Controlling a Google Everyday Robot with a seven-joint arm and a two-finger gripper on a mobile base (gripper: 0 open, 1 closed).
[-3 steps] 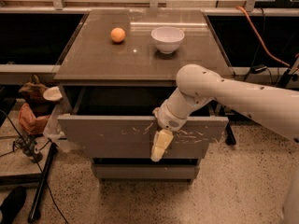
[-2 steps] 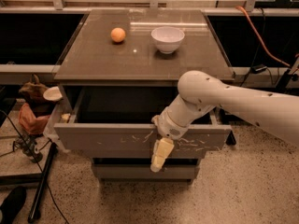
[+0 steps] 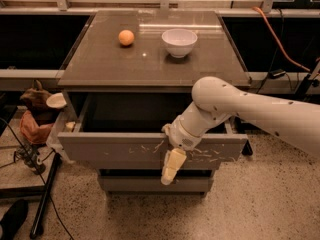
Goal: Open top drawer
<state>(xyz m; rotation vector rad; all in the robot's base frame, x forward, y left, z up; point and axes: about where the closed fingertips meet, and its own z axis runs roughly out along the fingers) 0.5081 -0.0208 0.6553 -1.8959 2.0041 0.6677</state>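
Note:
The top drawer (image 3: 120,150) is a wide grey-brown drawer with a flat front and white scratches across its middle and right. It stands pulled out from the cabinet, its inside dark. My gripper (image 3: 170,168) hangs over the drawer's front edge, right of the middle, pointing down in front of the panel. The white arm (image 3: 240,109) comes in from the right.
On the cabinet top (image 3: 100,64) lie an orange (image 3: 126,37) and a white bowl (image 3: 179,42). A lower drawer (image 3: 150,184) sits under the open one. Clutter and cables lie on the floor at left (image 3: 35,129). An orange cable (image 3: 280,39) runs at the back right.
The top drawer has slid further out toward the camera, and my gripper and arm have moved with its front edge.

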